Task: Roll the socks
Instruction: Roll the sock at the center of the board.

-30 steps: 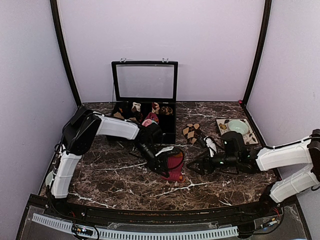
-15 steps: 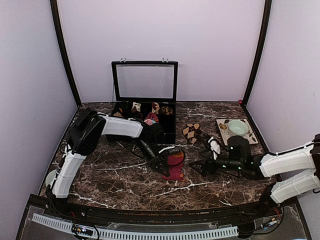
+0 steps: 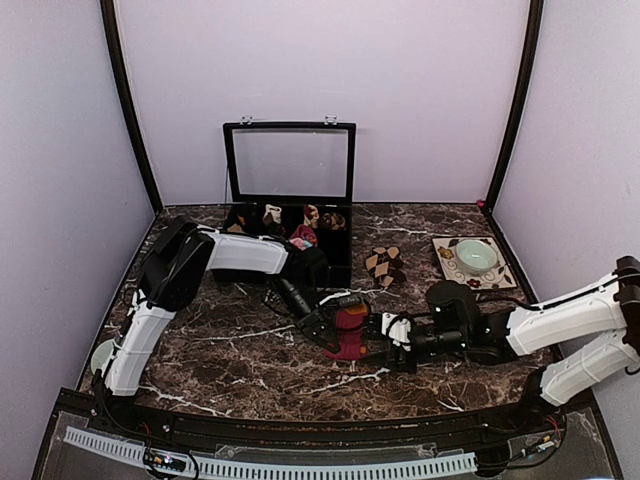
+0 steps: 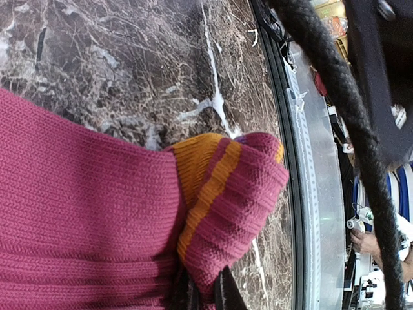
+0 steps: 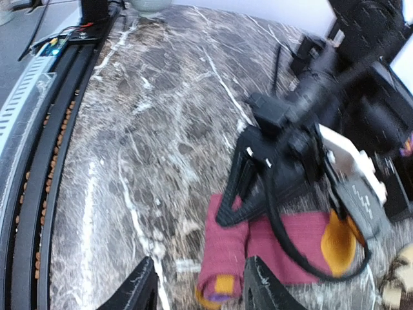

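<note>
Magenta sock (image 3: 350, 335) sat on the desk (image 3: 230, 350), a bit below the middle of the overhead frame. It was bunched short, folded over on itself, with an orange stripe showing at the fold. The left tool (image 4: 205, 292) was clamped on that folded cuff edge, at the bottom of its own wrist view.

The right tool (image 5: 200, 261) had its jaws apart and nothing gripped. In its wrist view the near end of the sock sat low in the frame, right in the gap between the two fingers. I couldn't tell if the fingers were touching the cloth.

Seen from overhead, the right tool (image 3: 380, 330) was just beside the sock on its right side, pointing toward frame-left, so the sock was straight ahead of it. The sock's longer side ran roughly top to bottom of that frame, across the right tool's line of approach.

My guess was that the left arm pins while the right arm rolls.

Brown diamond sock (image 3: 383, 263) lay apart, up and to the right of centre and near the box (image 3: 290, 163). Neither tool was near it, though the right arm was the closer one.
</note>
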{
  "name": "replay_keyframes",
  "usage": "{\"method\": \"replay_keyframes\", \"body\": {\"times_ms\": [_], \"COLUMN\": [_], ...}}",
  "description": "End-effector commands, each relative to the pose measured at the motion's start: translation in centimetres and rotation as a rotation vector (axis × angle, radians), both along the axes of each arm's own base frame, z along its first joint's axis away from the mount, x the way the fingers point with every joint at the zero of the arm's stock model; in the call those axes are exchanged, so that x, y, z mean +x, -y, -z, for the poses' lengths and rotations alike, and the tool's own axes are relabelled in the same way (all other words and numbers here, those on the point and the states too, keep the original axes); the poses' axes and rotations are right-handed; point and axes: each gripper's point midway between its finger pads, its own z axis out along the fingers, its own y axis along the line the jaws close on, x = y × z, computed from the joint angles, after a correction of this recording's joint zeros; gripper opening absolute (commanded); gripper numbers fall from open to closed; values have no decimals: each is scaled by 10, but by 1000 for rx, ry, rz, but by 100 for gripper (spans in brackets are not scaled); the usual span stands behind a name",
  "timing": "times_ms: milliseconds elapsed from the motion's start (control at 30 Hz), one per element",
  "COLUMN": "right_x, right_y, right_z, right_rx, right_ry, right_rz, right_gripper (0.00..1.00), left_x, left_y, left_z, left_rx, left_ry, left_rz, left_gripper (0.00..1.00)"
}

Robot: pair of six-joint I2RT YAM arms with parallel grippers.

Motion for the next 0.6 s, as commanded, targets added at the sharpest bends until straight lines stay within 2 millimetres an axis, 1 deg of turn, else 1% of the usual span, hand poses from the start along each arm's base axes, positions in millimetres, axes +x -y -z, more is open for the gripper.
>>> {"method": "replay_keyframes", "body": {"times_ms": [0,100,233,333,367,467,567], "right_x": [-10,-9,0,7,9,15,19], "right_y": [-19,-28,-39,-44,-45,-40,-34], "right_z": [2,11,18,29,31,49,62], "right_rx": [-56,-92,-126,-165,-173,-208,-239], "right_ry": [74,79,102,108,113,89,72], "right_rz": [-134,-168,-185,-184,-178,-149,-119], "right_gripper": [45,44,44,42,40,38,36], "left_x": [-8,-8,-9,-10,-11,-12,-13], "left_y": [-46,-46,-47,-49,-49,-49,-51], "left_z": [78,77,77,78,78,79,79], "left_rx": [311,310,310,311,310,307,309], "left_ry": [28,26,23,20,19,12,12], "left_rz": [25,26,34,39,41,44,52], "left_gripper": [0,0,0,0,0,0,0]}}
